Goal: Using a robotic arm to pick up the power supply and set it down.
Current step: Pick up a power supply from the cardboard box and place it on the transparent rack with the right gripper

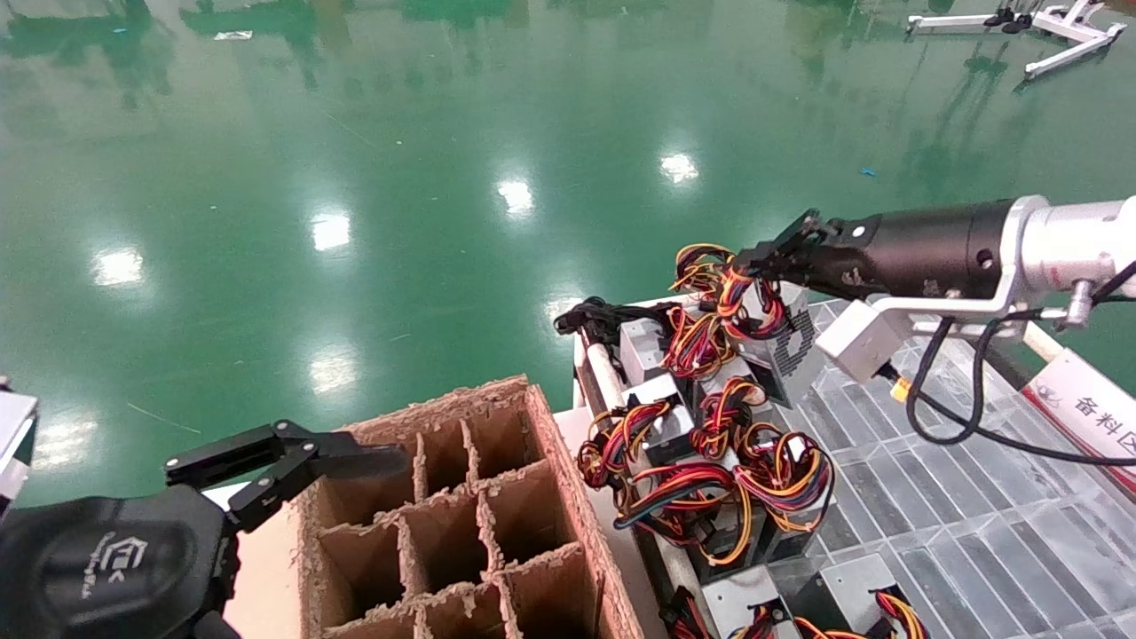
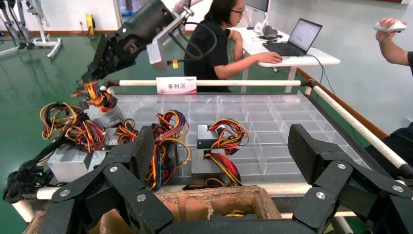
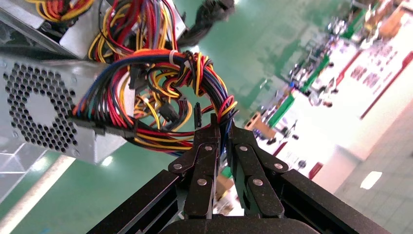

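Pick done, set-down still pending.
Right gripper point(image 1: 754, 259) jaws pinching shut on wire bundle point(image 3: 160, 105), power supply point(image 1: 785, 342) hanging tilted over far-left tray point(image 1: 932, 497); left gripper point(image 2: 221, 156) idling w/ jaws wide, holding nothing.

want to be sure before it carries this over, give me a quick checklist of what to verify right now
1. Right gripper fingers shut on the wire bundle: ok.
2. Grip on the power supply body itself: not ok, it hangs by its wires only.
3. Power supply lifted free of the others in the clear tray: cannot tell; its lower edge sits close to them.
4. Wires free of neighbouring bundles: cannot tell.
5. Cardboard divider box has open cells: ok.
6. Left gripper open beside the box's corner, possibly near the drop path: cannot tell.
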Action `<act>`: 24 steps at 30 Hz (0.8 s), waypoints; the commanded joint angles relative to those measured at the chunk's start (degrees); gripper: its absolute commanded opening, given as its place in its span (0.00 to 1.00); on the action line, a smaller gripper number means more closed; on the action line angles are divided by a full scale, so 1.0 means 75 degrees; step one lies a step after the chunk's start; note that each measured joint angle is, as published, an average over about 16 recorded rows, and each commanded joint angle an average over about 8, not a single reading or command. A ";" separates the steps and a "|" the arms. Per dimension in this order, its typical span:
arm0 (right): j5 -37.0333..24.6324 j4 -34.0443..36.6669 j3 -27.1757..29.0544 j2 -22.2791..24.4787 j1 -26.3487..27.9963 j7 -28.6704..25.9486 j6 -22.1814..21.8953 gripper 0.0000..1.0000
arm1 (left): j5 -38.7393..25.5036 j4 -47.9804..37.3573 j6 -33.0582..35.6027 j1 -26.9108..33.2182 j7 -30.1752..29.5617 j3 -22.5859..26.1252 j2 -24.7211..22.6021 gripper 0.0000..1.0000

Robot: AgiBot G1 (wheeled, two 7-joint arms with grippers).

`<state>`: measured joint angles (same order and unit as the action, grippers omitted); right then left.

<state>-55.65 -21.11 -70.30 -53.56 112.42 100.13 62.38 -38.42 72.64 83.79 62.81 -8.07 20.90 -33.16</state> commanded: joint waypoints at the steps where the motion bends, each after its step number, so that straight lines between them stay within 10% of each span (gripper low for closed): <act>1: -0.0055 -0.0189 -0.0021 -0.0022 -0.0026 0.0128 -0.0094 0.00 | 0.0000 0.0000 0.0000 0.0000 0.0000 0.0000 0.0000 1.00; 24: -0.0738 -0.1985 -0.0500 0.1141 -0.0448 -0.0372 -0.0437 0.00 | 0.0001 0.0000 -0.0001 0.0001 0.0001 0.0002 0.0001 1.00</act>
<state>-61.02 -36.65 -73.98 -44.29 108.77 97.29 58.98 -38.41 72.64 83.79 62.82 -8.06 20.91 -33.15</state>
